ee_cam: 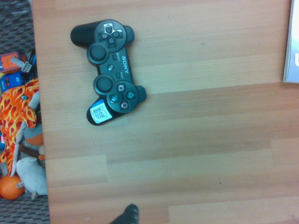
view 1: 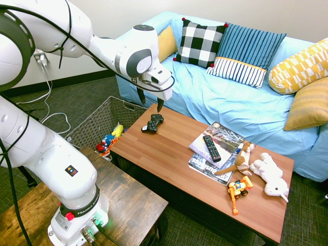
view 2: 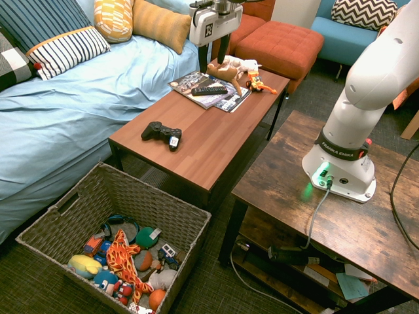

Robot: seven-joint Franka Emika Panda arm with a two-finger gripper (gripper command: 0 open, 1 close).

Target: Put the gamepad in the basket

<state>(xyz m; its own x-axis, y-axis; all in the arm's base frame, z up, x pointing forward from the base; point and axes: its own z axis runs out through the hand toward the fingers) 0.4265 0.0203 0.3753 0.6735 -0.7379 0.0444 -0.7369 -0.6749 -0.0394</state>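
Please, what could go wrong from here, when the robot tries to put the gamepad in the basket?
The gamepad lies near the end of the coffee table beside the basket, so a clumsy push could knock it off the edge.

Its two rounded handles may let the open fingers slip if they close on a curved part.

The basket already holds many toys, so the gamepad might land on them and tip or slide.

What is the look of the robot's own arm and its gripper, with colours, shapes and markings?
The arm is glossy white with rounded segments, grey joint rings and a black base collar lettered FRANKA EMIKA; black cables run along it. The gripper has a boxy white body with a small black square marking and two slim black fingers.
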